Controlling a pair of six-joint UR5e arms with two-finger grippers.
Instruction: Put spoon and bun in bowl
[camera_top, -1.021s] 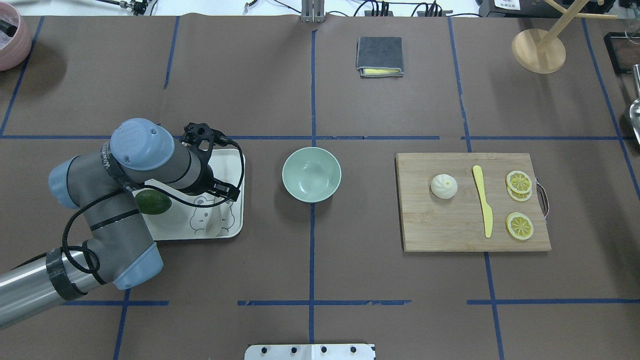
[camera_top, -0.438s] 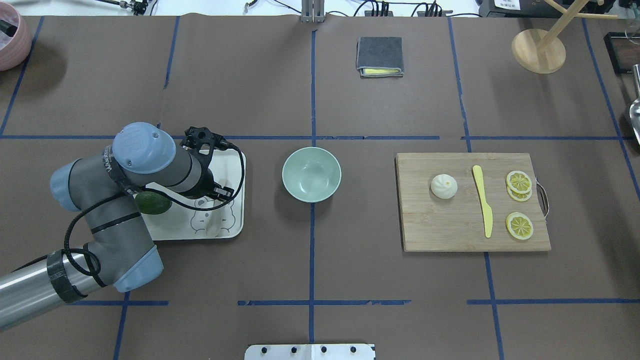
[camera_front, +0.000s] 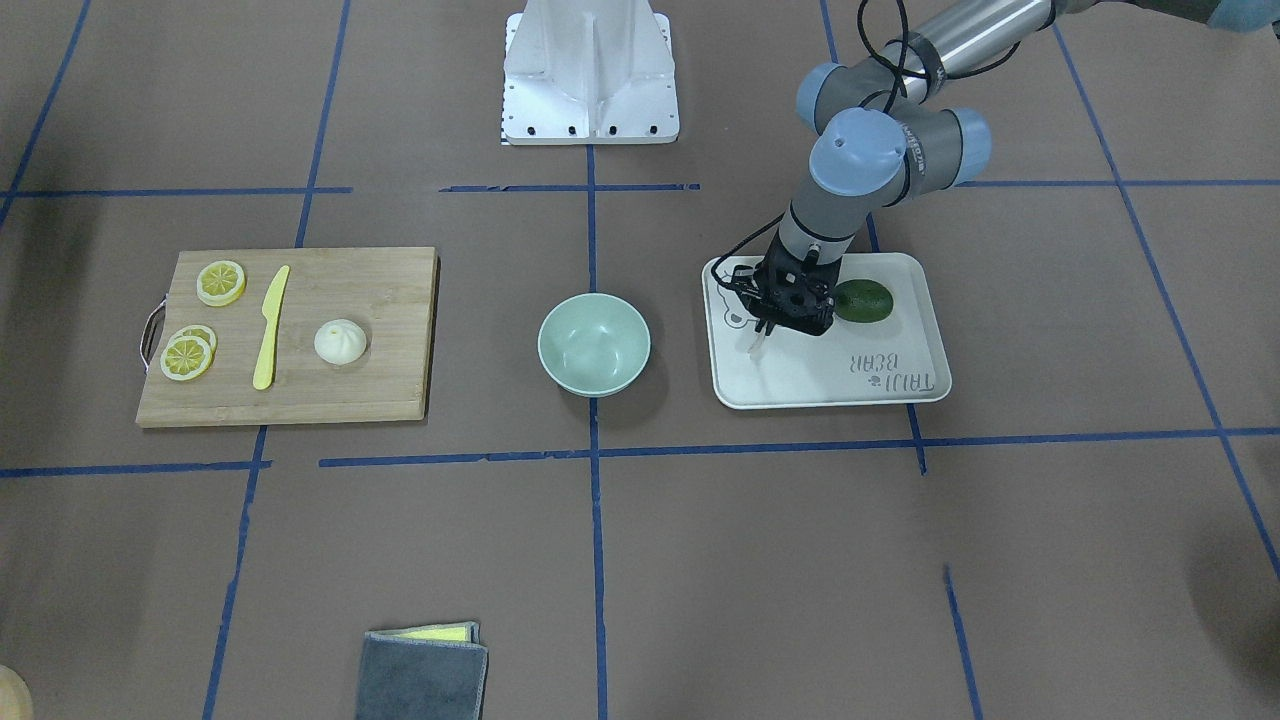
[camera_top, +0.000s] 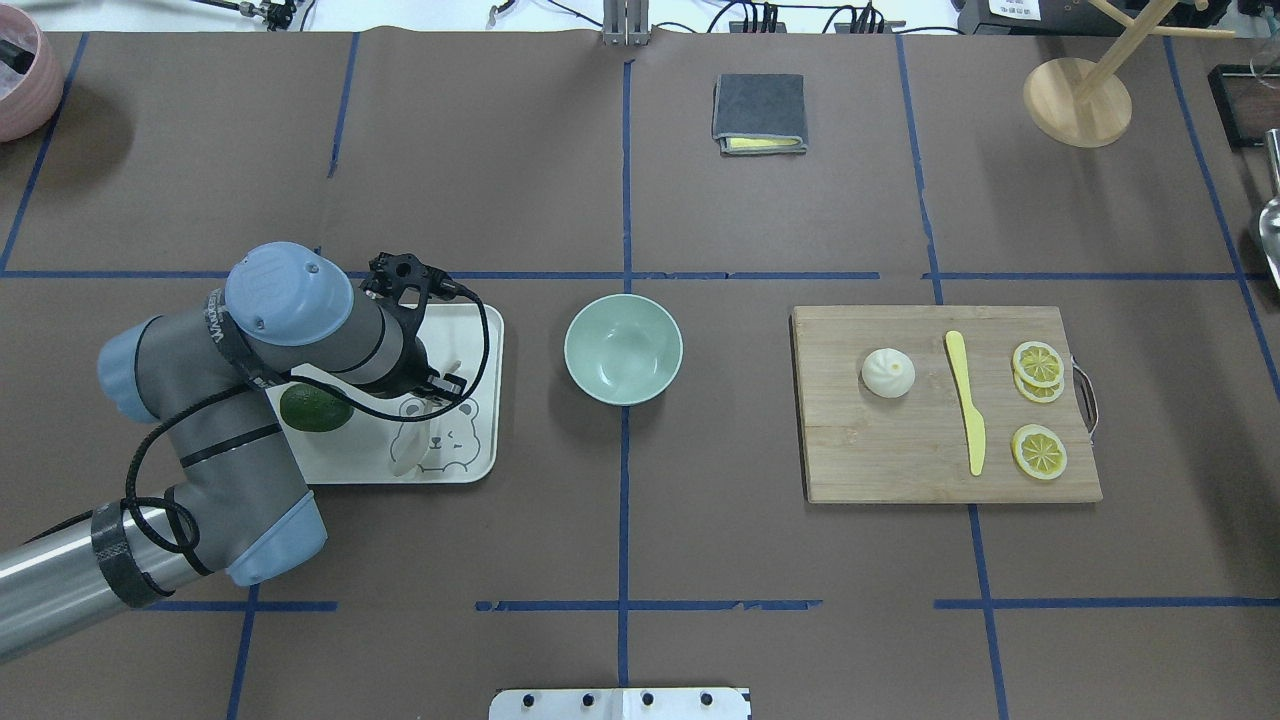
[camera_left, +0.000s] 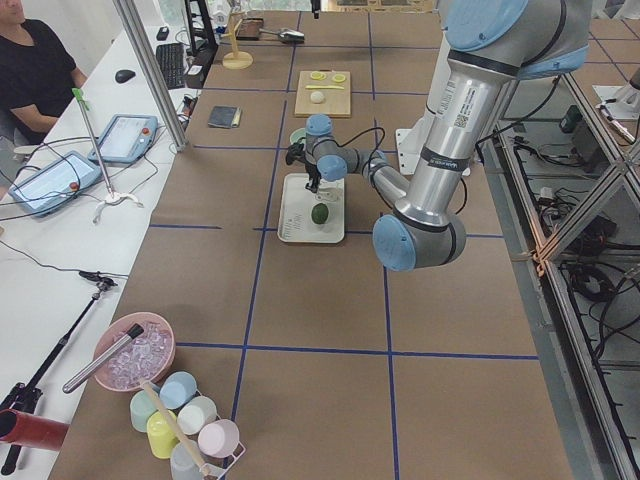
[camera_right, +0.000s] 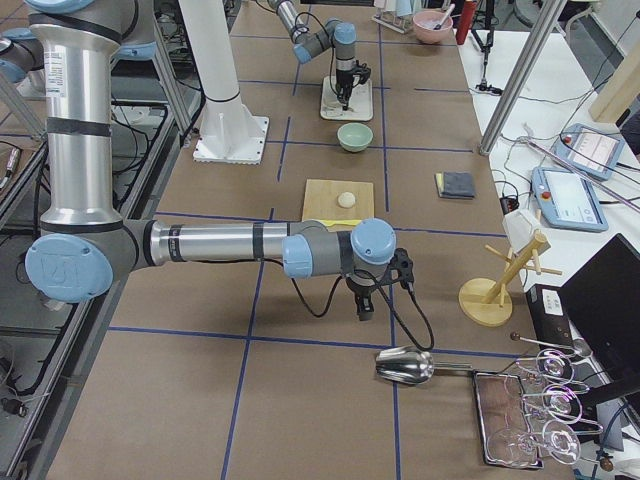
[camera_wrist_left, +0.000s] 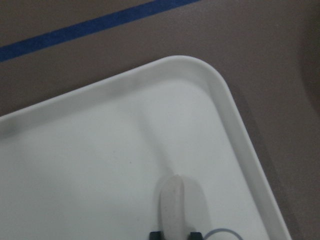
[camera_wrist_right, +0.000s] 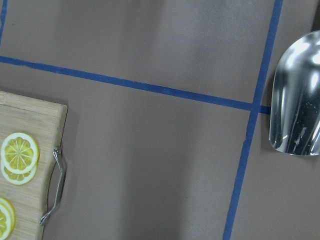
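Observation:
The pale spoon (camera_wrist_left: 171, 205) lies on the white bear tray (camera_top: 470, 455), its handle between the dark fingertips of my left gripper (camera_top: 435, 382). That gripper is shut on the spoon and points down over the tray, as the front view (camera_front: 768, 330) also shows. The mint-green bowl (camera_top: 623, 348) stands empty right of the tray. The white bun (camera_top: 887, 372) sits on the wooden cutting board (camera_top: 870, 450) at the right. My right gripper (camera_right: 365, 305) hangs over bare table far from the board, and I cannot tell if it is open or shut.
A dark green fruit (camera_top: 315, 407) lies on the tray under my left arm. A yellow knife (camera_top: 966, 400) and lemon slices (camera_top: 1038, 450) share the board. A folded grey cloth (camera_top: 760, 112) and a wooden stand (camera_top: 1077, 100) are at the back. A metal scoop (camera_wrist_right: 297, 105) lies at the far right.
The tray has slid slightly to the right with the fruit on it, and the spoon has turned on the tray under my left gripper. The bowl, bun and board have not moved.

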